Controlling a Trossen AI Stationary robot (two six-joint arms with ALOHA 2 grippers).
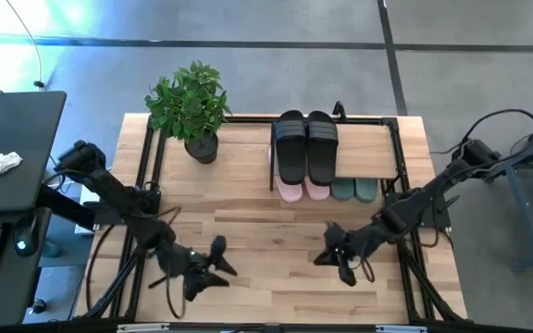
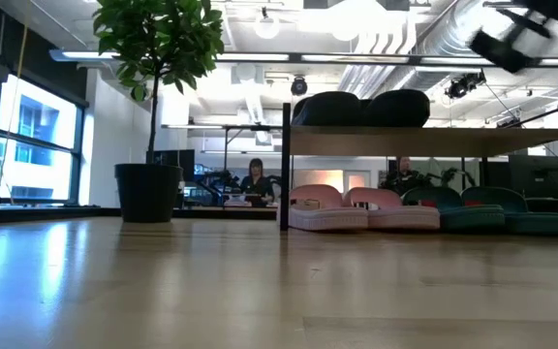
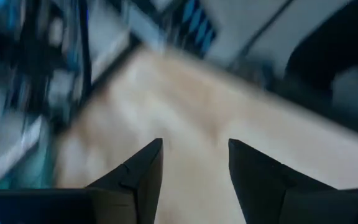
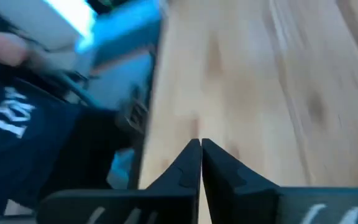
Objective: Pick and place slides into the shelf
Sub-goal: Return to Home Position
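Clearly, slides lie well beyond left tool and right tool.

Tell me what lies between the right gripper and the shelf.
Only bare table, in the high view, from the right gripper to the pink slides and green slides under the shelf.

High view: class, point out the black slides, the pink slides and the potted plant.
black slides (image 1: 291,146), high view, on the strap of the picture-left slide.
pink slides (image 1: 290,192), high view, on the visible end of the picture-left slide.
potted plant (image 1: 190,97), high view, on its leaves.
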